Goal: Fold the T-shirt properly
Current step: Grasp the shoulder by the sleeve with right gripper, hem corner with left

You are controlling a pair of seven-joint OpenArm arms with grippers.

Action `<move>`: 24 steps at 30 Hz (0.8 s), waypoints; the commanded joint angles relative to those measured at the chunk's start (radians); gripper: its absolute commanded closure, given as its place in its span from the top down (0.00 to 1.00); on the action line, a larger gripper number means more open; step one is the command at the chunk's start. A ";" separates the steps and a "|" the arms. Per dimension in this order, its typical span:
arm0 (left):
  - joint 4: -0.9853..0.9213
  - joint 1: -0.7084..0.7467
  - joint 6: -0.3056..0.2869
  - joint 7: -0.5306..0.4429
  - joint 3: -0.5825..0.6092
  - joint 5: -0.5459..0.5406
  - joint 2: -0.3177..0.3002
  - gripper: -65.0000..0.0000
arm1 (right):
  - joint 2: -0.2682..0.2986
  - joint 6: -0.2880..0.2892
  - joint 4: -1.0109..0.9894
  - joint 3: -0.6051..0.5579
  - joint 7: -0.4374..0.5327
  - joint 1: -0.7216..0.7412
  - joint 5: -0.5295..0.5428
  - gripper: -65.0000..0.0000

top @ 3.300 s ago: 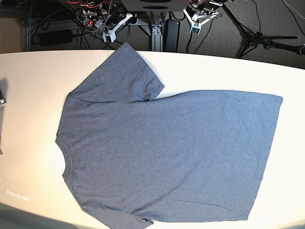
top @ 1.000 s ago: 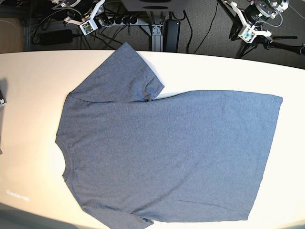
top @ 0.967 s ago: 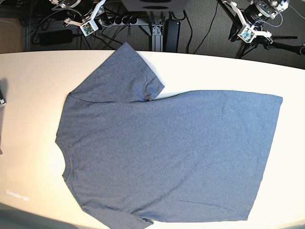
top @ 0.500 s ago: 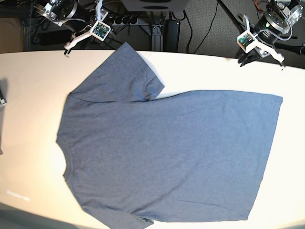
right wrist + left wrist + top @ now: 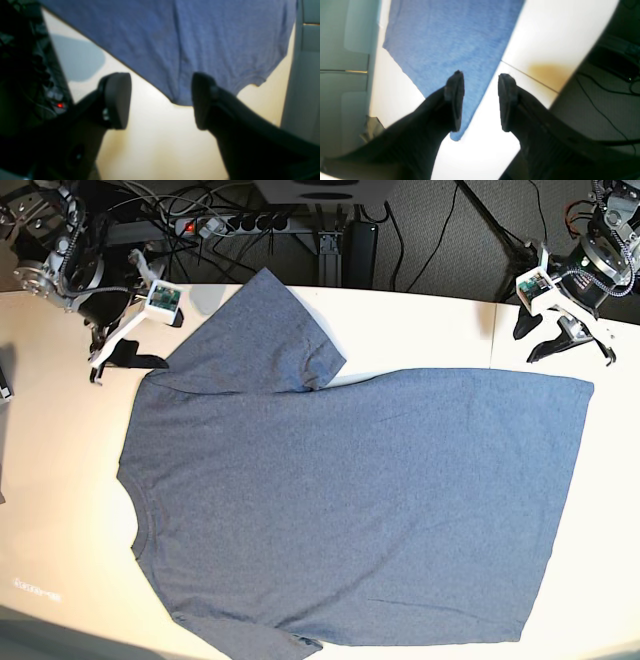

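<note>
The blue-grey T-shirt lies flat, plain side up, on the white table, neck to the left and hem to the right. My right gripper hovers open at the table's far left, just left of the far sleeve. In the right wrist view the sleeve's corner shows between its spread fingers. My left gripper is open above the hem's far corner at the right. In the left wrist view the hem corner lies under the left finger. Neither gripper holds anything.
A dark object sits at the table's left edge. Behind the table are cables, a power strip, a black box and a tripod leg. The shirt's near sleeve reaches the table's front edge.
Both arms have swung out from behind the table and come up over its far corners, the right one by the sleeve, the left one by the hem. Both grippers opened.
</note>
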 commanded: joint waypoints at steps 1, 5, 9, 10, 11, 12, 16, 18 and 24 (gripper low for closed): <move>0.013 -0.003 0.023 -0.015 -0.007 -0.006 -0.013 0.40 | 0.031 0.024 0.002 0.006 0.014 0.014 0.006 0.59; 0.013 -0.016 0.023 -0.014 -0.007 -0.026 -0.013 0.40 | 0.064 0.058 -0.024 -0.016 0.027 0.044 0.030 0.59; 0.013 -0.016 0.022 -0.014 -0.006 -0.027 -0.013 0.40 | 0.065 0.057 -0.041 -0.087 0.039 0.045 0.009 0.59; 0.013 -0.016 0.023 -0.014 -0.006 -0.028 -0.013 0.40 | 0.064 0.056 -0.045 -0.106 0.053 0.045 -0.010 0.59; 0.013 -0.016 0.023 -0.014 -0.006 -0.028 -0.013 0.40 | 0.059 0.056 -0.050 -0.126 0.063 0.052 -0.030 0.59; 0.013 -0.016 0.023 -0.014 -0.006 -0.028 -0.013 0.40 | 0.051 0.056 -0.058 -0.146 0.063 0.067 -0.040 0.59; 0.013 -0.016 0.023 -0.013 -0.006 -0.028 -0.013 0.40 | 0.029 0.056 -0.110 -0.219 0.063 0.169 -0.037 0.59; 0.013 -0.016 0.023 -0.013 -0.006 -0.028 -0.013 0.40 | 0.029 0.056 -0.136 -0.262 0.063 0.214 -0.037 0.59; 0.013 -0.019 0.023 -0.010 -0.006 -0.028 -0.014 0.40 | 0.026 0.057 -0.200 -0.422 0.063 0.305 -0.039 0.59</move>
